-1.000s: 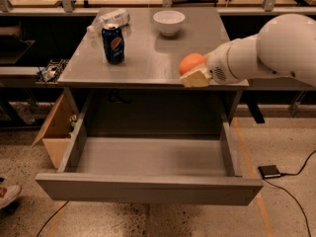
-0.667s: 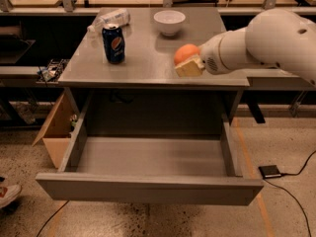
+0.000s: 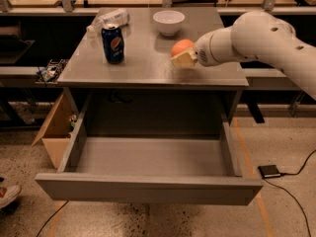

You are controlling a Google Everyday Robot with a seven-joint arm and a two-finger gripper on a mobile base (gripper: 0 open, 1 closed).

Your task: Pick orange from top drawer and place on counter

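My gripper (image 3: pixel 181 56) is shut on the orange (image 3: pixel 181 47), a small round orange fruit, and holds it just above the grey counter (image 3: pixel 143 63), right of its middle. The pale fingers (image 3: pixel 184 59) show below and beside the fruit. The white arm reaches in from the right. The top drawer (image 3: pixel 148 157) stands pulled fully out below the counter, and its flat grey bottom is bare.
A blue soda can (image 3: pixel 113 43) stands at the counter's left. A white bowl (image 3: pixel 169 22) sits at the back middle. A clear plastic bottle (image 3: pixel 108 20) lies at the back left. A cardboard box (image 3: pixel 54 132) stands left of the cabinet. A wooden workbench runs behind.
My gripper has carried the orange from the counter's right front edge leftward and farther in over the counter.
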